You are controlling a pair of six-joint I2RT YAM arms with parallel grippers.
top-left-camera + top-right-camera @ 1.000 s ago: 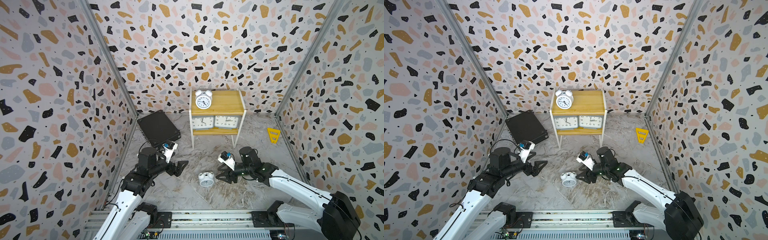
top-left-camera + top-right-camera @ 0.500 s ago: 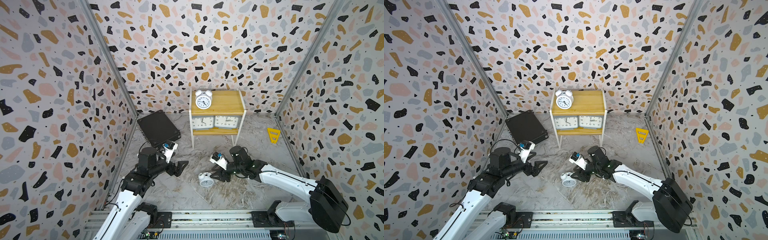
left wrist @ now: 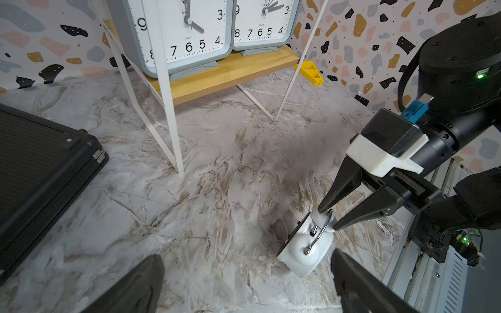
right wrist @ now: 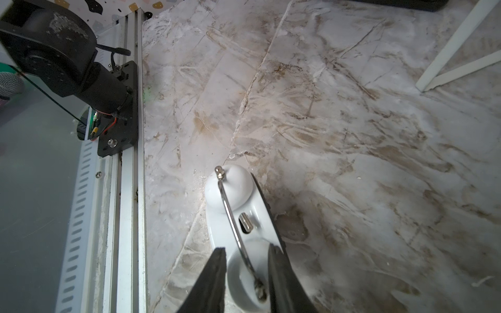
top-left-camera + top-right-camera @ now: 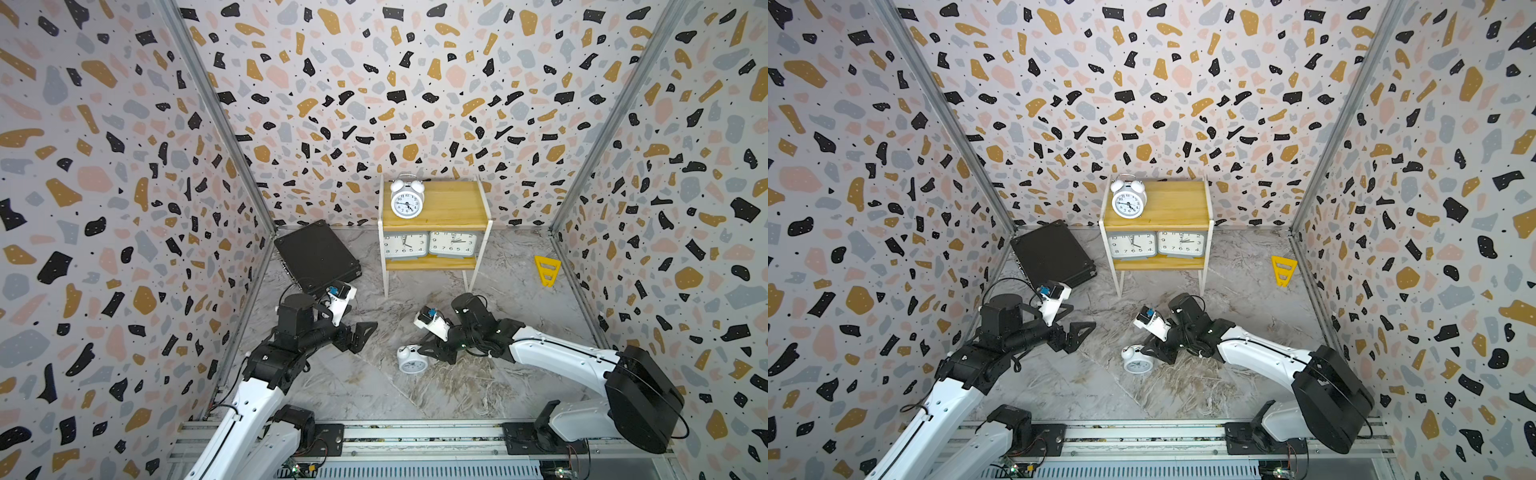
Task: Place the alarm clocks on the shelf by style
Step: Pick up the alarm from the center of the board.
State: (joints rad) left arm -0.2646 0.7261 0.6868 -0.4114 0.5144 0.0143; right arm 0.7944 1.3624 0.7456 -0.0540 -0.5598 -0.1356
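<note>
What the coming lift turns on is how the right gripper meets the upright twin-bell clock. The clock sits on the marble floor in front of the shelf, well apart from it, with its dial toward the front rail. Its bell-to-bell line runs straight away from the gripper, so the jaws cross the clock's thin front-to-back depth and catch only the nearer bell. They stand narrow, with both tips touching that bell in the two wrist views (how firmly they bite, we cannot tell). We judge this grip off-centre: the body hangs beyond the tips and may swing on lifting. The right arm is plainly the nearer one. The left gripper hangs wide open and empty, near the black case and apart from the clock. The other twin-bell clock stands on the shelf's top board. The two grey clocks fill the lower tier side by side, so the free place is beside its twin. Against a second ago, the right gripper has come from just beside the clock onto it, and its jaws have drawn in from a much wider spread. The clock, the left arm and the shelved clocks sit where they were.
</note>
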